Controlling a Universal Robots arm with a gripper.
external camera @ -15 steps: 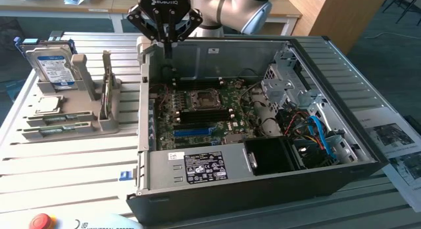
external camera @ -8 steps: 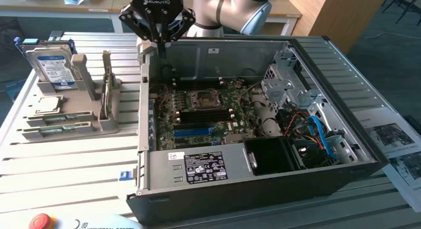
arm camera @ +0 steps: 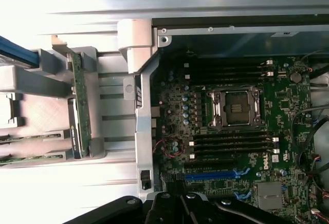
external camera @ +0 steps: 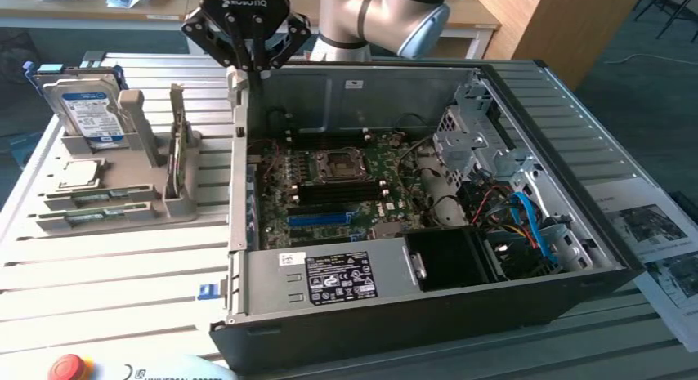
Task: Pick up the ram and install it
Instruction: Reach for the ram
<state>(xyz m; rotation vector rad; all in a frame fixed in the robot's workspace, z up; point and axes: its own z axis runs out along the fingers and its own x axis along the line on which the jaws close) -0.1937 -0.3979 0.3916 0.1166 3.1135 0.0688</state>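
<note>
The ram (external camera: 176, 147) is a thin green stick standing on its long edge in a grey holder (external camera: 142, 180), to the exterior view's left of the open computer case (external camera: 436, 315). In the wrist view the ram (arm camera: 79, 106) runs along the holder's slot at the lower left. My gripper (external camera: 254, 67) hangs shut and empty above the case's far left corner, higher than the ram and well to its right. The black gripper (arm camera: 185, 206) shows at the wrist picture's edge. Black memory slots (arm camera: 231, 142) lie beside the processor socket (arm camera: 234, 106) on the green motherboard (external camera: 327, 184).
A silver hard drive (external camera: 87, 110) stands upright at the holder's back. A square processor chip (external camera: 78, 174) lies flat on it, with two green strips (external camera: 104, 204) in front. The case walls, drive cage (external camera: 480, 143) and cables (external camera: 524, 225) crowd the right. A red button (external camera: 68, 368) sits at the front.
</note>
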